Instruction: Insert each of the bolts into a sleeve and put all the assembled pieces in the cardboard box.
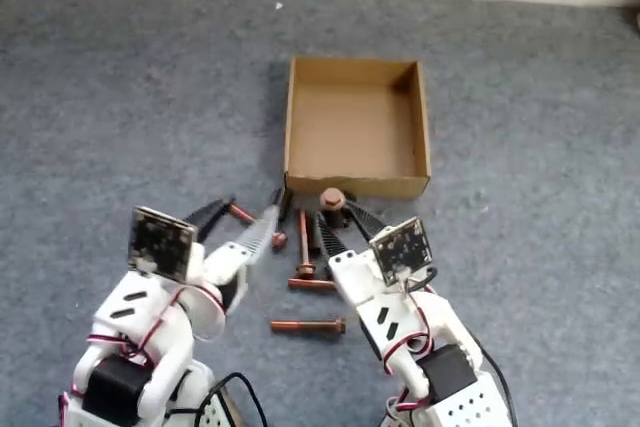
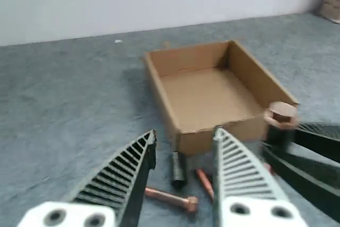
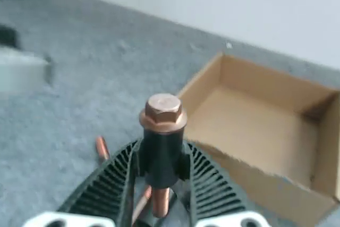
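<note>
Two arms: I have the left arm [image 1: 150,317] and the right arm [image 1: 410,332] low at the near side of the grey tabletop [image 1: 120,97], both pointing toward the box.
Left side: my left jaws stand spread open with nothing in them, hovering above loose parts in front of the box.
Right side: my right jaws are closed on a black sleeve [image 3: 161,155], which stands upright between them.
Assembled piece: a copper bolt [image 3: 163,112] sits in that sleeve, its hex head on top and the tip of its shank showing below. From the high view the piece is just before the box's near wall, outside it.
Box: the cardboard box [image 1: 350,127] is open-topped and lies just beyond both jaws.
Loose bolts: several lie on the tabletop between the arms and the box. One [image 1: 307,325] lies crosswise nearest the arms, another [image 1: 312,284] crosswise just beyond it, and a third [image 1: 303,237] points toward the box.
Loose sleeve: a second sleeve [image 2: 177,168] lies close to the box's near wall, with a bolt [image 2: 170,198] near it.
</note>
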Available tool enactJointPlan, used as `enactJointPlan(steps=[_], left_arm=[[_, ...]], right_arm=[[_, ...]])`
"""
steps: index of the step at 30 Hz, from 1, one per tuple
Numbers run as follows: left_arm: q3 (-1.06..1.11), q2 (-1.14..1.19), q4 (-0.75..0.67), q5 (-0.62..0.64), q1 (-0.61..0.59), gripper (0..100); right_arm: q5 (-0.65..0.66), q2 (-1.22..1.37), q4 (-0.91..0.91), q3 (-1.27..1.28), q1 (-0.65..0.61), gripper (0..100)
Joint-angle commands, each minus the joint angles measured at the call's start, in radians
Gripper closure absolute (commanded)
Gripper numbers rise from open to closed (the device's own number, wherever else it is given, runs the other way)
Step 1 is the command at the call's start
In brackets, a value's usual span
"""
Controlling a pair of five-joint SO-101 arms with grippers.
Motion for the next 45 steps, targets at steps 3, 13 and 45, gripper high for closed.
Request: enactJointPlan(steps=[3,13,45], left_arm=[[0.035,-0.010,0.005,-0.015,-0.232,99],[0.297,-0.010,-0.002,-0.083,-0.412,99],[0.403,-0.010,-0.002,-0.083,-0.409,99]], right_arm=[[0.003,-0.015,0.107,0.071,0.061,99.4],[-0.054,-0.012,0.200,-0.091,0.166,99.4],[-0.055,1.816,-0.018,-1.320,0.302,99.4]])
